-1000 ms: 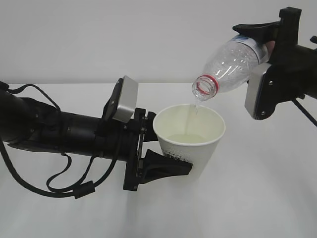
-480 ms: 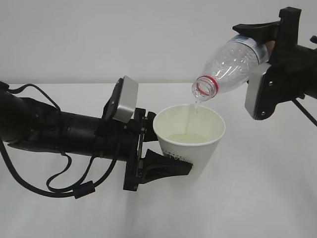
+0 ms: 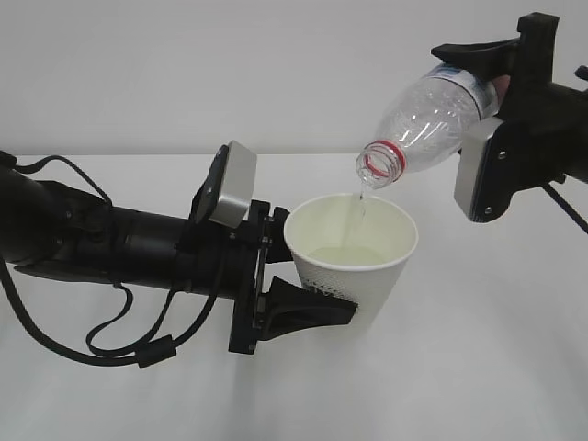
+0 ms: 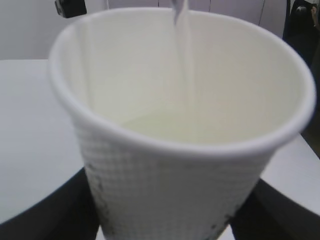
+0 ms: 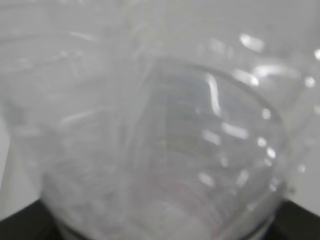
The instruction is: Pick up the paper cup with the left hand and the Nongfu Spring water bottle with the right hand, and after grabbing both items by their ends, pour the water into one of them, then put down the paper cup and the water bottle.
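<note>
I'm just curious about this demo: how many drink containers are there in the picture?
2. A paper cup held at centre by the left gripper, and a water bottle tilted above it in the right gripper. None other shows.

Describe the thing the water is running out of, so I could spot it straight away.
Look to the upper right above the white table, where the right gripper clamps a clear ribbed bottle. It tilts mouth-down over the paper cup, and its red neck ring sets it apart.

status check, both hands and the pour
Left hand shut on paper cup. Right hand shut on tilted water bottle. Water streaming into cup. Nothing in the way.
</note>
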